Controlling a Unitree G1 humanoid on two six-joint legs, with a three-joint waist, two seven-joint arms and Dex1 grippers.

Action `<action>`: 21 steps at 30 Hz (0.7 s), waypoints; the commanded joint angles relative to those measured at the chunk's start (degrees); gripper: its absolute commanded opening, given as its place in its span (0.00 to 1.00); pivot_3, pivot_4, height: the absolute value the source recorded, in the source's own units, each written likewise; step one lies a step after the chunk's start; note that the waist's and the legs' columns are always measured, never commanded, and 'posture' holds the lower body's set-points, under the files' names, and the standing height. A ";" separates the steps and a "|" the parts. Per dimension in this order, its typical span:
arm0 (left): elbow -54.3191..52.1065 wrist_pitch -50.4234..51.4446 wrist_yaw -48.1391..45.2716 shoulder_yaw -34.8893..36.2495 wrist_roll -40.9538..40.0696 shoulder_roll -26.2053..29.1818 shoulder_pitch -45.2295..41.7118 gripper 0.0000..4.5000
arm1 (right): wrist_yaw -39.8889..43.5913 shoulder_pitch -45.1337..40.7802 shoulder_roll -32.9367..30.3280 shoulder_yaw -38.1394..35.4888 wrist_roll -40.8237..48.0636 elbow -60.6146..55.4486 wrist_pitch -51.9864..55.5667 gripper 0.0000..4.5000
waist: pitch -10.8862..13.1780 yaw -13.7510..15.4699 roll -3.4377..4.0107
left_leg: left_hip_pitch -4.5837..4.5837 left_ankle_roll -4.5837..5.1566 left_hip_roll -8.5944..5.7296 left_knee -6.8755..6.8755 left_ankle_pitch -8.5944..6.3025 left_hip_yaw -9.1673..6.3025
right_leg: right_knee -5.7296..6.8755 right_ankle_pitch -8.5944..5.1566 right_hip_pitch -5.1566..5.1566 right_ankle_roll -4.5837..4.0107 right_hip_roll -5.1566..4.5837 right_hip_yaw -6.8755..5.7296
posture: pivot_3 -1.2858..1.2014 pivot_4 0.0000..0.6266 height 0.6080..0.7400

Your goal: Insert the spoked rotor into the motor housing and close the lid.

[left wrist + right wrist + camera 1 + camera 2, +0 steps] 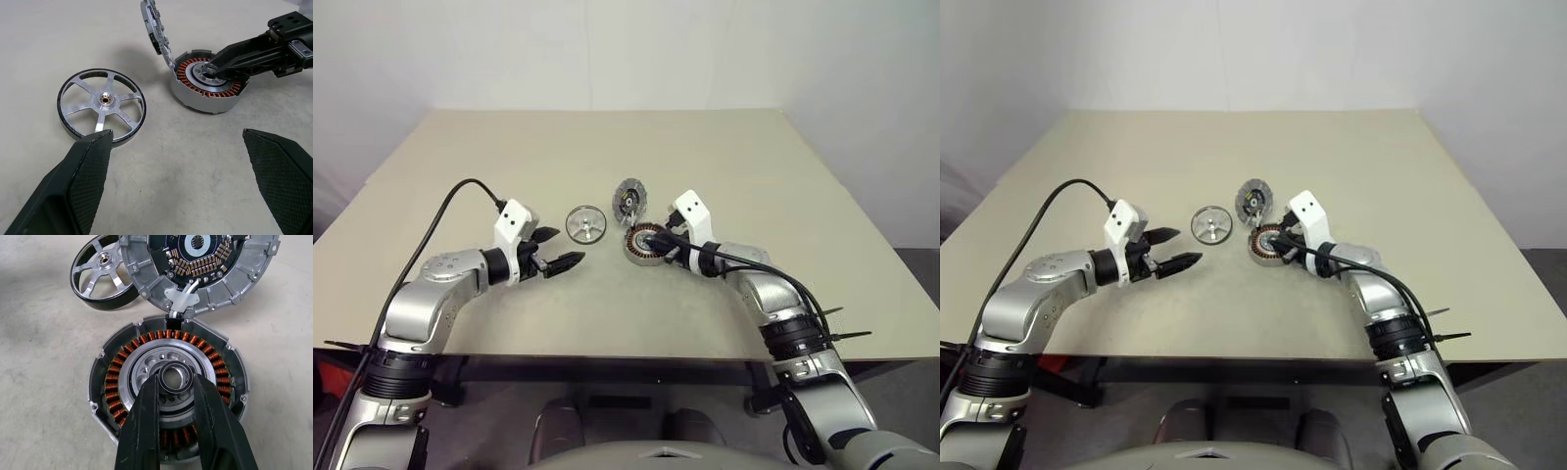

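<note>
On the beige table (724, 157) lie one spoked rotor (585, 224), one motor housing (646, 244) and one lid (628, 197), and two grippers work over them. The spoked rotor rests flat, alone, left of the housing and apart from it, its black rim and silver spokes facing up. The motor housing sits just right of the table's middle, open, showing its ring of copper windings around a silver centre. The lid stands nearly upright at the housing's far edge, joined to it there, with short white wires running across the joint. The right gripper (175, 382) reaches in from the right over the housing; its two black fingers are clenched on a small dark ring (176, 377) held right above the silver centre, so they and the ring cover the place where the rotor would go. The left gripper (560, 252) hangs near and left of the rotor with its fingers spread wide and nothing between them, one fingertip (95, 147) just short of the rotor's near rim. A black cable (445, 211) loops from the left wrist.
</note>
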 commanded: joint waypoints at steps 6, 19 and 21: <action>-0.46 -1.43 0.36 0.18 0.08 0.22 -0.89 1.00 | 0.81 0.16 -0.48 0.86 0.25 -3.34 1.35 0.14 | -0.01 0.00 -0.01 | 0.02 -0.01 0.00 0.00 0.01 0.00 | 0.01 0.00 0.00 0.00 0.00 0.00 | 0.52 0.00 1.00; -0.62 -1.57 0.73 0.26 0.21 0.25 -0.19 1.00 | 0.33 -1.58 -0.35 0.81 -0.08 -2.48 0.45 0.14 | -0.02 -0.02 -0.02 | 0.03 -0.02 0.00 0.00 0.01 0.00 | 0.03 0.00 0.00 0.00 0.00 0.01 | 0.52 0.00 1.00; -0.84 -1.36 0.75 0.16 0.05 0.15 -0.01 1.00 | 0.23 -1.91 -0.32 0.72 0.02 -2.65 0.57 0.14 | -0.02 -0.01 -0.03 | 0.03 -0.02 0.00 0.00 0.01 0.00 | 0.04 0.00 0.00 0.00 0.00 0.01 | 0.52 0.00 1.00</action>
